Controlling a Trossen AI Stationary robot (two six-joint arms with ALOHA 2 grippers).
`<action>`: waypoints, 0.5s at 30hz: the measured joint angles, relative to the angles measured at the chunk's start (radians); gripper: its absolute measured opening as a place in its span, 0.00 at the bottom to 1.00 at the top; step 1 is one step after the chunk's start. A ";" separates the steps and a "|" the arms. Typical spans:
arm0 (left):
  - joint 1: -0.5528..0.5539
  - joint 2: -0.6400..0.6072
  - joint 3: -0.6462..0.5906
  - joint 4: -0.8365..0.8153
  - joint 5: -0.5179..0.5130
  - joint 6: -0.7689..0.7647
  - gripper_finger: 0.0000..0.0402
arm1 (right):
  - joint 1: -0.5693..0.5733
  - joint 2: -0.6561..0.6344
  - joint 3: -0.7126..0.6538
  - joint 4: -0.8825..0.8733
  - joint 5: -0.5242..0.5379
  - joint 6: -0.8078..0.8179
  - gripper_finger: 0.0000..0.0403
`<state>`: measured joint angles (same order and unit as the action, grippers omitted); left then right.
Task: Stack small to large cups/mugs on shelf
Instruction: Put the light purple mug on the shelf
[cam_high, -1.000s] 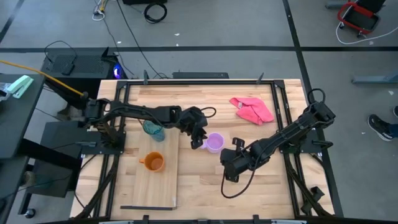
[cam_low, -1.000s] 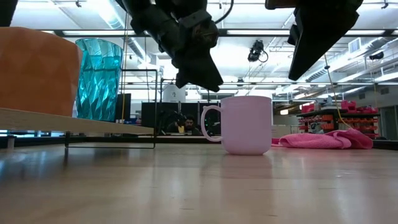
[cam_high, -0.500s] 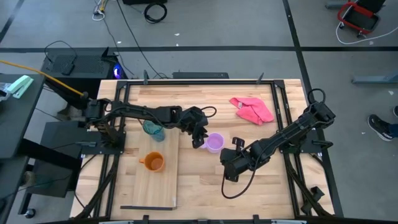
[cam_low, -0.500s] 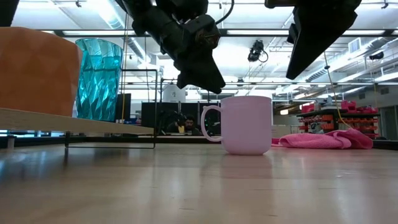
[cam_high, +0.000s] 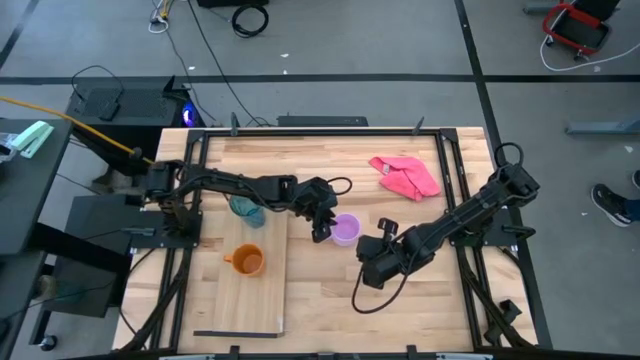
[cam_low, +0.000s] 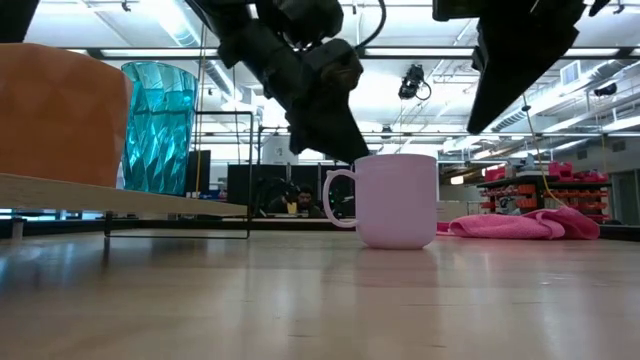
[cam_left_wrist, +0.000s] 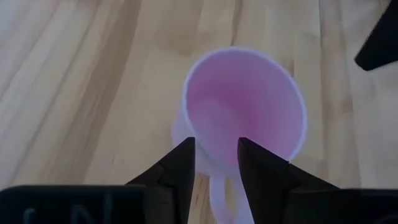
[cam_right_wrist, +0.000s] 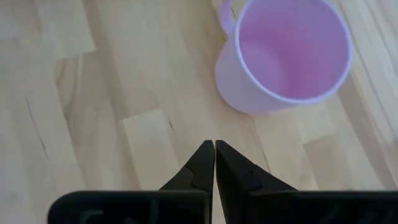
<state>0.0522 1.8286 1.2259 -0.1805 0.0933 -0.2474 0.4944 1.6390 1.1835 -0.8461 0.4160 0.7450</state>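
Tabletop (cam_high: 330, 290) bare around lilac mug (cam_high: 345, 229); left gripper (cam_high: 321, 233) over rim.

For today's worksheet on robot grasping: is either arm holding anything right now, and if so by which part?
Nothing is held. The left gripper has open jaws straddling the lilac mug's rim near its handle, not yet closed. The right gripper is shut and empty beside the mug.

Left tool (cam_low: 340, 150) lower, at lilac mug (cam_low: 396, 200)
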 joint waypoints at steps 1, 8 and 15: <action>0.001 0.001 0.000 0.005 -0.001 0.000 0.32 | 0.000 0.000 -0.002 0.005 0.005 0.000 0.06; 0.001 0.055 0.027 -0.013 -0.003 -0.001 0.31 | 0.000 0.000 -0.021 0.003 0.009 0.022 0.06; 0.001 0.104 0.147 -0.109 -0.003 0.034 0.32 | 0.009 0.000 -0.021 0.009 0.013 0.023 0.06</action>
<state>0.0528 1.9328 1.3727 -0.2895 0.0906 -0.2136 0.5033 1.6390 1.1629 -0.8374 0.4287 0.7677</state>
